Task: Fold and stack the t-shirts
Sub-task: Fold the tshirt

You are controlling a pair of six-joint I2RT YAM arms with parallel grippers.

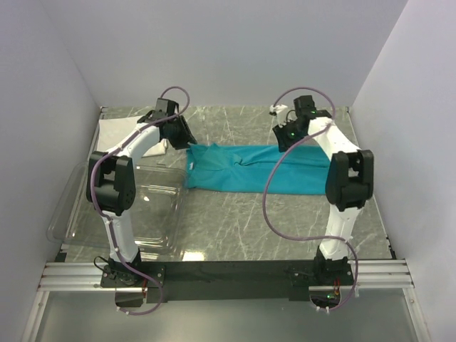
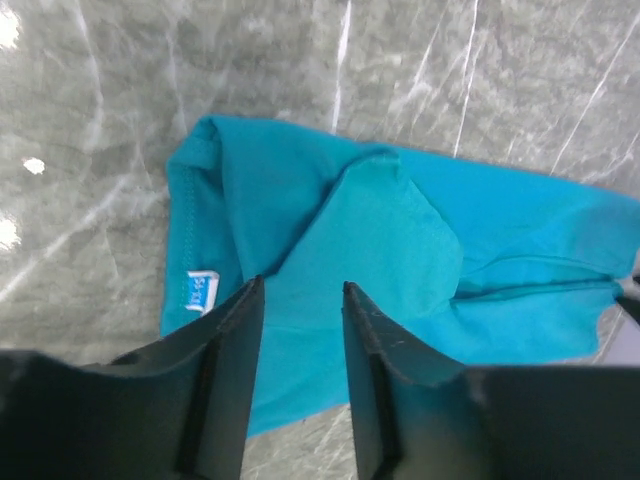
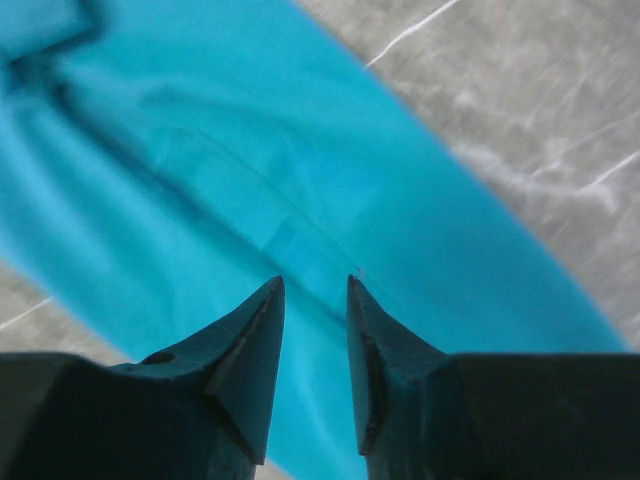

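A grey marble table [image 1: 235, 221] between white walls fills the view. A clear bin [image 1: 71, 214] sits lower left. The teal shirt [image 1: 256, 171] lies at centre as a long, rumpled band. The white shirt [image 1: 114, 132] lies folded at upper left. The left gripper [image 1: 187, 141] hovers over the band's left end and the right gripper [image 1: 286, 137] over its upper edge, both with jaws parted and gripping nothing. Pinching only one layer would likely let the fold slide apart on lifting.

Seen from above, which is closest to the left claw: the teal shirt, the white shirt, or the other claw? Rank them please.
1. teal shirt, its left end right under the left gripper.
2. white shirt, far-left corner.
3. right gripper, over the shirt's right half.
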